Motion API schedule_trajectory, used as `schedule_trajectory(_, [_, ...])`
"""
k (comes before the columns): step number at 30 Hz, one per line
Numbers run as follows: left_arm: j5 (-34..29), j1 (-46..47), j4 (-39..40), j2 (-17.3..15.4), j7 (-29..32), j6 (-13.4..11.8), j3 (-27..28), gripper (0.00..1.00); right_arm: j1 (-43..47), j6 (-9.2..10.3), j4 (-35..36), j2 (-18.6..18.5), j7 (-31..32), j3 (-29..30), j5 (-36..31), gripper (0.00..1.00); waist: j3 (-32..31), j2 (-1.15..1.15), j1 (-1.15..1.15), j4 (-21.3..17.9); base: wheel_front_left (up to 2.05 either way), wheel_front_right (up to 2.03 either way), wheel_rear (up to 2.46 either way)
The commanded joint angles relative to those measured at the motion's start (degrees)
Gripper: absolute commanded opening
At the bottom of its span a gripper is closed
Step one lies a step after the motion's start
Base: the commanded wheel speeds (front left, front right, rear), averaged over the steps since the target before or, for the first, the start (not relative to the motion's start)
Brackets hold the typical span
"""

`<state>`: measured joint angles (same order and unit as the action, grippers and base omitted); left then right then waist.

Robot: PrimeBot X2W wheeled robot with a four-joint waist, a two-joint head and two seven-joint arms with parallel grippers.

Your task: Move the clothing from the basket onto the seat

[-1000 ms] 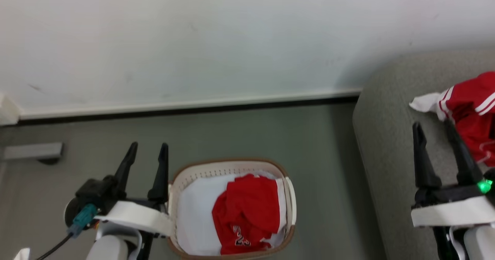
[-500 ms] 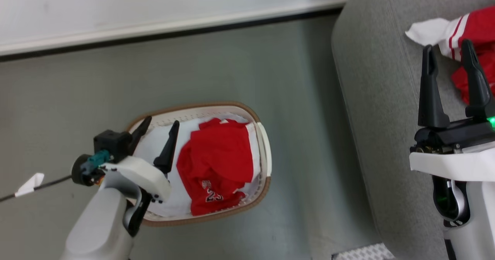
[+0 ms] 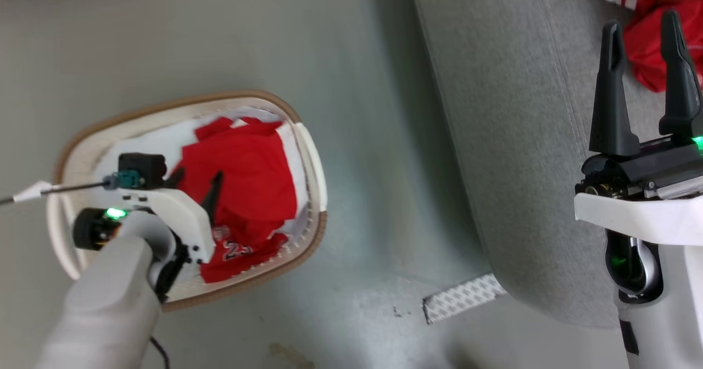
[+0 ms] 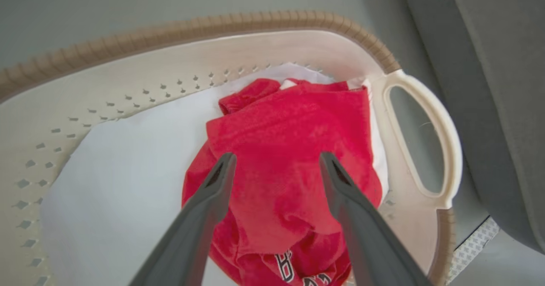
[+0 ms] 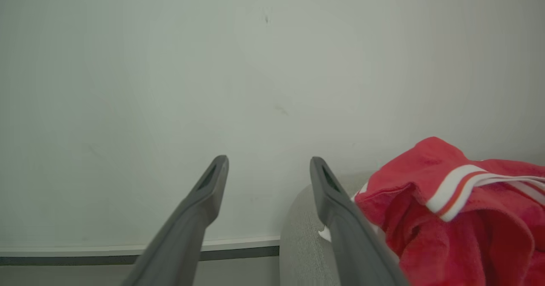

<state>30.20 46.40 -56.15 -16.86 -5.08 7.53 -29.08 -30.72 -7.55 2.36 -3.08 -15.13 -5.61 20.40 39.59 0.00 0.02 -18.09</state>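
Left wrist view: left hand [image 4: 276, 158] open, fingers either side of the red garment [image 4: 289, 124] lying in the basket [image 4: 213, 52]; contact cannot be told.
Head view: second garment [image 3: 651, 50] on the seat [image 3: 511, 111], right of the basket, by the open right hand [image 3: 641, 23].
Axis: basket's long axis points toward the seat; its garment lies crosswise.
Change: left hand was beside the basket, now over it.

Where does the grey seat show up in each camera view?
Head view: seat along the right side, right of the basket.
Left wrist view: seat at the upper right, beyond the basket.
Right wrist view: seat at bottom centre, under red clothing.
Shared landmark: the seat's rounded edge.
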Motion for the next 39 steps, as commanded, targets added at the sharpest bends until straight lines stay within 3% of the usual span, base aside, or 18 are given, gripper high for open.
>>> schedule_trajectory(1, [0.3, 0.68, -0.36, -0.7, -0.02, -0.09, -0.12, 1.0, -1.05, 0.13, 0.46, 0.24, -0.01, -0.08, 0.55, 1.0, 2.22, 0.0, -0.02, -2.12, 0.0, 0.0, 0.0])
schedule_trajectory(14, [5.17, 5.12, -9.12, -2.95, 8.01, -0.09, -7.78, 1.0, -1.28, 0.13, 0.84, 0.26, -0.02, -1.05, 5.69, 1.0, 7.0, 0.0, -0.02, -5.5, 0.0, 0.0, 0.0])
schedule_trajectory(15, [5.45, 5.49, -9.43, -3.02, 8.63, -0.09, -8.22, 0.71, -1.36, 0.13, 0.79, 0.26, -0.02, -1.15, 5.75, 1.0, 7.08, 0.0, -0.02, -5.59, 0.0, 0.0, 0.0])
schedule_trajectory(16, [5.59, 5.68, -9.57, -3.03, 8.87, -0.09, -8.6, 0.07, -1.43, 0.13, 0.73, 0.26, -0.02, -1.23, 5.76, 1.0, 7.09, 0.0, -0.02, -5.64, 0.0, 0.0, 0.0])
schedule_trajectory(17, [5.76, 5.75, -9.71, -3.02, 8.97, -0.09, -9.02, 0.0, -1.46, 0.13, 0.64, 0.26, -0.02, -1.34, 5.82, 1.0, 7.04, 0.0, -0.02, -5.67, 0.0, 0.0, 0.0])
schedule_trajectory(26, [9.06, 4.3, -9.6, -1.63, 3.81, -0.09, -11.47, 0.0, -0.89, 0.13, -0.74, 0.24, -0.02, -0.56, 4.3, 1.0, 2.51, 0.0, -0.02, -3.7, 0.0, 0.0, 0.0])
schedule_trajectory(39, [14.44, -2.36, -5.4, 5.17, -5.68, -0.08, -17.43, 0.0, 4.79, 0.13, -5.73, -0.79, -0.01, 2.04, -1.5, 1.0, -16.67, 0.0, -0.02, 4.91, 0.0, 0.0, 0.0])
